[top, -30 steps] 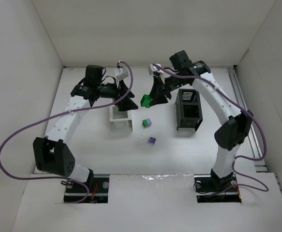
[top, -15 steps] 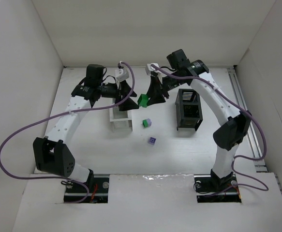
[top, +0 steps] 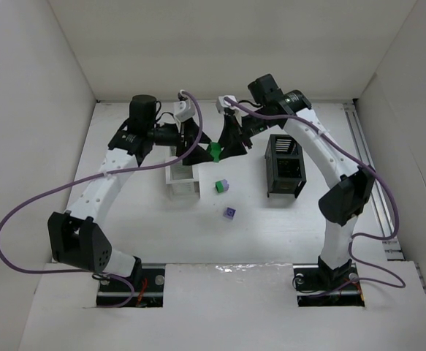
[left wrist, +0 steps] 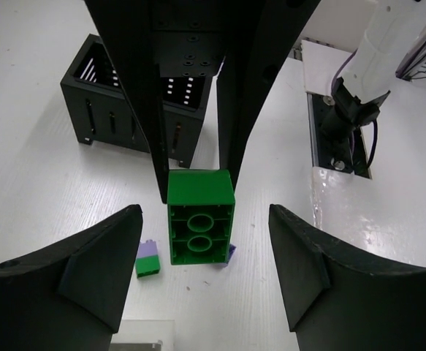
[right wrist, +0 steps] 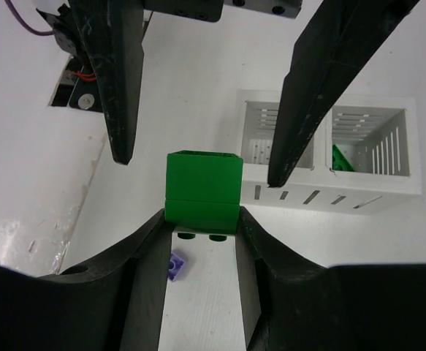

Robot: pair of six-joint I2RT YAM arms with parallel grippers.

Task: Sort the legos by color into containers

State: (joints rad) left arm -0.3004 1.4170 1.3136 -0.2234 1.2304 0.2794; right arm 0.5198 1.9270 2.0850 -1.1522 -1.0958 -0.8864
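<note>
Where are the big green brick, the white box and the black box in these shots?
green brick (right wrist: 203, 191): right wrist view, on its near side face.
white box (right wrist: 388, 191): right wrist view, on its slatted front wall.
black box (left wrist: 101, 110): left wrist view, on its slatted side wall.

Bright diffuse light; soft faint shadows; frames sharp; wrist views wide-angle.
</note>
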